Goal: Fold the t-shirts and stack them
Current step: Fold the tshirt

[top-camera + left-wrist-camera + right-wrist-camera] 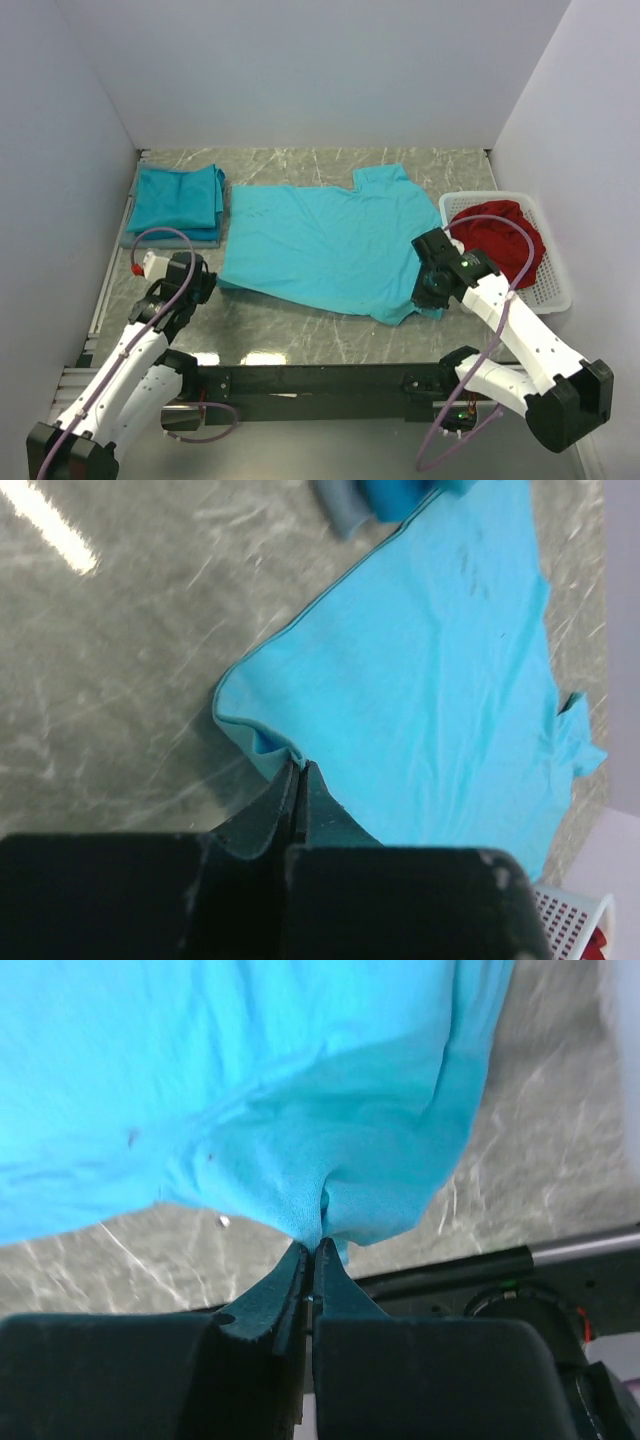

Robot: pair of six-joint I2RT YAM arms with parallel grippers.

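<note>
1. The spread turquoise-blue short-sleeved t-shirt of soft cloth lay at the middle of the grey marbled surface, with its near edge lifted off it by both tools. Its long axis ran left to right, and its near edge spanned the gap between the two arms.
2. The left tool was pressed together on the shirt's near-left corner, pinching a small fold of cloth.
3. The right tool was pressed together on a gathered bunch of cloth at the near-right corner.
4. From both tools the shirt's body stretched away towards the far side, so any fold would carry the near edge forward.
5. The folded pile of turquoise-blue shirts sat at the far left, nearer the left arm.
6. Not determinable:
   - whether the right tool held hem or sleeve, as its body covered that corner from above;
   - the number of shirts in the pile.
</note>
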